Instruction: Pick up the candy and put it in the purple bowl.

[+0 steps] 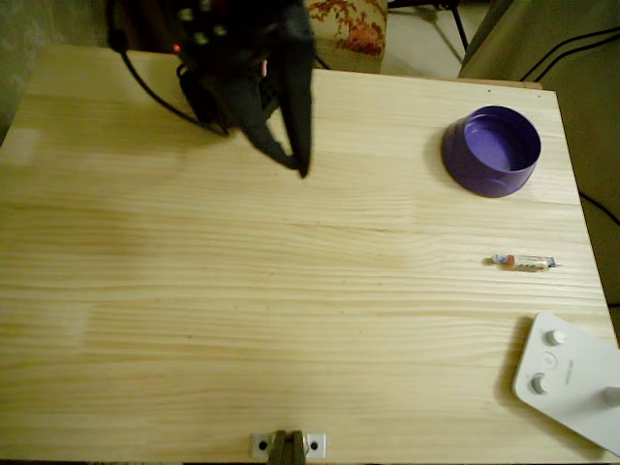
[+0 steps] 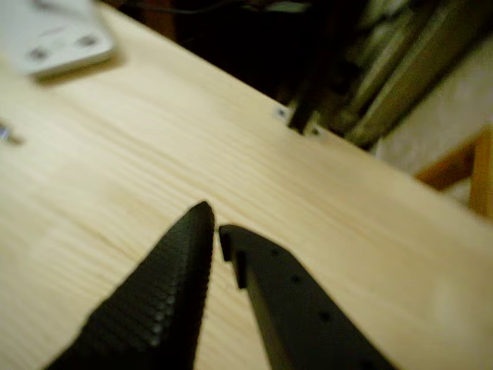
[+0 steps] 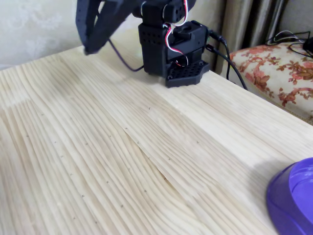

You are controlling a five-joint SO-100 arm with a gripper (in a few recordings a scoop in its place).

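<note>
Claw: we see the black two-finger gripper with tips nearly touching, holding nothing, above bare pale pine table.
Sweet: our slim clear-wrapped candy lies flat between the round deep-purple plastic bowl and the white knobbed device.

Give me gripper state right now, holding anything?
Gripper: shut, jaws nearly touching at the tips, nothing between them. The candy lies on the table, apart from the purple bowl.
</note>
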